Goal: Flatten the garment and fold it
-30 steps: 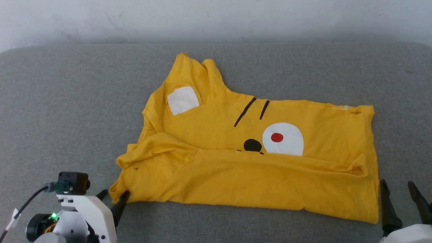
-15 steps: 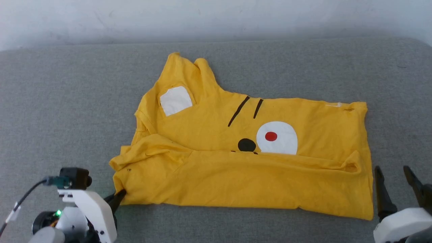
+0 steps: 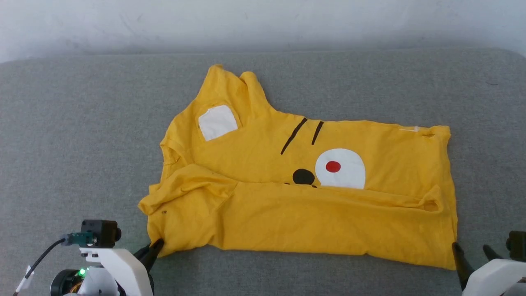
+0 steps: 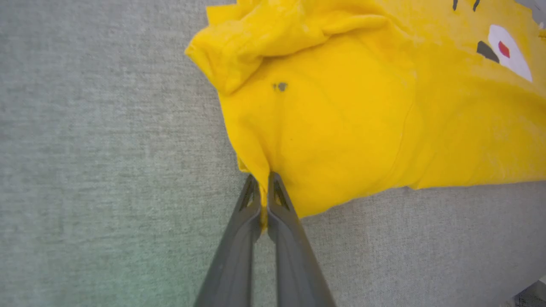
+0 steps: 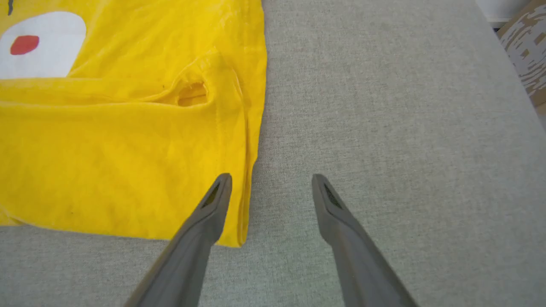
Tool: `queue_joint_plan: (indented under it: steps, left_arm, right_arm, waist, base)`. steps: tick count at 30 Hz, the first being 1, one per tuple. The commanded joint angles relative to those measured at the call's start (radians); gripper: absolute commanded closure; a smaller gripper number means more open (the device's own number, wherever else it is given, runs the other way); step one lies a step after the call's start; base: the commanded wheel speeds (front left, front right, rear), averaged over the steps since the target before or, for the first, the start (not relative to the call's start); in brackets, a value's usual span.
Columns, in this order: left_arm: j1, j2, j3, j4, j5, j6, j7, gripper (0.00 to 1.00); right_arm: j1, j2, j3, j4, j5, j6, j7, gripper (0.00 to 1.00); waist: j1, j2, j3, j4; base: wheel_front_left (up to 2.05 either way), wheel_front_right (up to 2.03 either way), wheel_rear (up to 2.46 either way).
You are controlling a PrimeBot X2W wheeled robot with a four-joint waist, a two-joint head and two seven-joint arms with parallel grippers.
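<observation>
The garment (image 3: 287, 213), a bright yellow T-shirt with a cartoon face print, lies on the grey cushioned surface (image 3: 82, 123), its near half folded up over the face. My left gripper (image 3: 154, 248) is shut on the garment's near-left corner. In the left wrist view the yellow cloth (image 4: 362, 119) is pinched between the left gripper's (image 4: 262, 177) fingers. My right gripper (image 3: 470, 246) stands open at the near-right corner. In the right wrist view the right gripper (image 5: 271, 177) straddles the side hem, with one finger above the garment (image 5: 106, 149) and the other above bare surface.
A pale wall (image 3: 263, 24) runs behind the grey surface. In the right wrist view the surface's edge falls away at the upper right, with a patterned brown and white object (image 5: 524, 47) beyond it. Bare grey fabric surrounds the garment on all sides.
My left gripper has shut on the garment's near-left corner. The right gripper has come in closer to the near-right corner and stays open. The head view has shifted slightly.
</observation>
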Motion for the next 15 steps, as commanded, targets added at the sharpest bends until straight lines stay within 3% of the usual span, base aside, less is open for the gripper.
queue_joint_plan:
  steps: [1,6,7,9,10,15]
  left_arm:
    - [-0.010,-0.001,-0.002,-0.003,0.007,0.005,-0.002,1.00]
    - [-0.031,0.001,-0.005,-0.003,0.010,0.005,0.002,1.00]
    - [-0.036,0.000,-0.006,-0.002,0.009,0.005,0.002,1.00]
    - [-0.044,-0.005,-0.006,0.000,0.004,0.004,0.003,1.00]
    - [-0.048,-0.007,-0.005,0.001,0.001,0.004,0.002,1.00]
    - [-0.042,-0.015,0.009,0.005,-0.021,0.008,-0.005,1.00]
  right_arm:
    - [0.003,0.003,0.004,0.009,0.012,-0.001,0.004,0.00]
    - [-0.009,0.003,0.032,0.083,0.039,-0.001,0.043,0.00]
    - [-0.013,0.003,0.043,0.100,0.042,-0.001,0.059,0.15]
    - [-0.028,0.003,0.053,0.124,0.059,-0.001,0.069,0.78]
    - [-0.035,0.003,0.055,0.133,0.062,-0.001,0.071,1.00]
    - [-0.061,0.003,0.050,0.134,0.062,-0.001,0.069,1.00]
  waist:
    - [-0.0001,0.0001,0.011,0.007]
    - [-0.0001,0.0001,0.025,0.012]
    - [-0.0001,0.0001,0.028,0.013]
    - [-0.0001,0.0001,0.031,0.015]
    - [-0.0001,0.0001,0.032,0.014]
    - [-0.0001,0.0001,0.025,0.006]
  base:
    - [0.00,0.00,0.00]
    - [0.00,0.00,0.00]
    - [0.00,0.00,0.00]
    - [0.00,0.00,0.00]
    - [0.00,0.00,0.00]
    - [0.00,0.00,0.00]
